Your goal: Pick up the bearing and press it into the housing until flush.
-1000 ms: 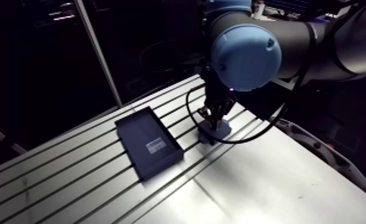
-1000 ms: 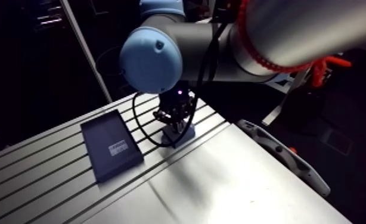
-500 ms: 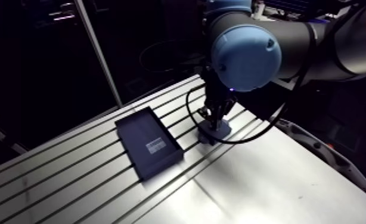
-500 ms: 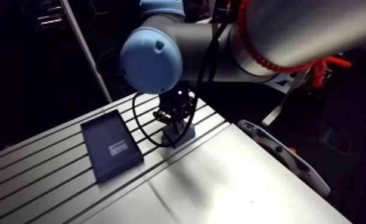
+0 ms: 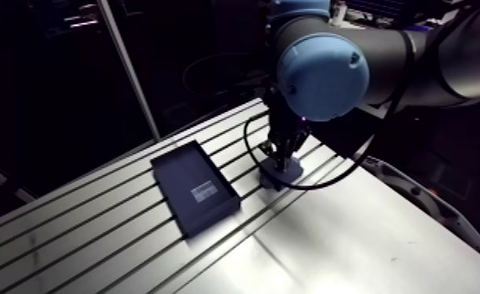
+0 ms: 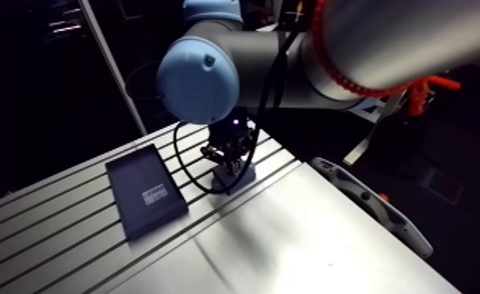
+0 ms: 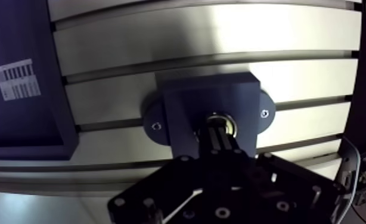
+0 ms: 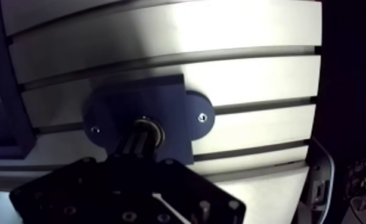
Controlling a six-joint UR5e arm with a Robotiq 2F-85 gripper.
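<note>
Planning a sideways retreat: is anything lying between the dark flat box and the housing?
Nothing: the wrist view shows only bare slotted table between the box and housing.

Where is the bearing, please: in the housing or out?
In: the bearing sits in the housing's bore under the gripper; whether flush, cannot tell.

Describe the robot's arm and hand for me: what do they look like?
The arm is a thick grey tube with a round light-blue joint cap. The hand is black, a flat bolted body narrowing to two slim fingers.
</note>
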